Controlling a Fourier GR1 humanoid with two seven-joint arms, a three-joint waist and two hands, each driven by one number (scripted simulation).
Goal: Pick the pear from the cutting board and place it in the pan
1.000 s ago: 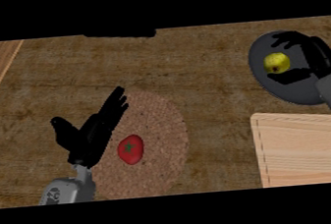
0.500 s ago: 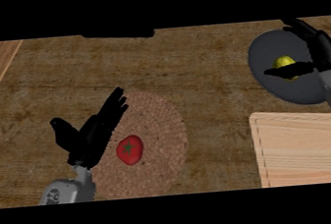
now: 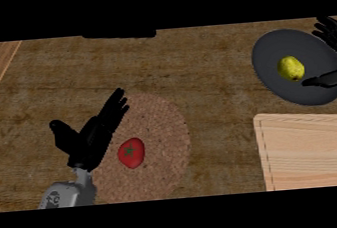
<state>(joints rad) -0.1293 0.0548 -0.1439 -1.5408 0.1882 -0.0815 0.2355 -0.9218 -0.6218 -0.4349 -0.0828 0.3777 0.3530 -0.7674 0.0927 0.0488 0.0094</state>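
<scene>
Right hand (image 3: 334, 35) is showing at the far right edge of my head view, over the rim of the dark pan (image 3: 272, 72), and its fingers are spreading open and holding nothing. I am seeing the pear (image 3: 291, 68) lying inside the pan, near the middle of the pan's floor, apart from the fingers. It is lying just to the left of my right hand and a little lower in the view, with its long axis running roughly up and down in the picture, slightly tilted. A dark bar is crossing the pan's lower right rim; I am taking it for the thumb or the pan's handle, but I cannot tell which. The cutting board (image 3: 311, 150) is sitting below the pan, near but not touching, and it is carrying no fruit on the part I can see. My left hand (image 3: 92, 134) is resting open at the lower left, fingers up, beside a woven mat (image 3: 162, 136) with a red fruit (image 3: 131, 153) on it, well apart from the pan. I am judging that the placing is done, and the right hand is the nearer one, so the coming move is only to draw it up and away to the right without brushing the pear.
</scene>
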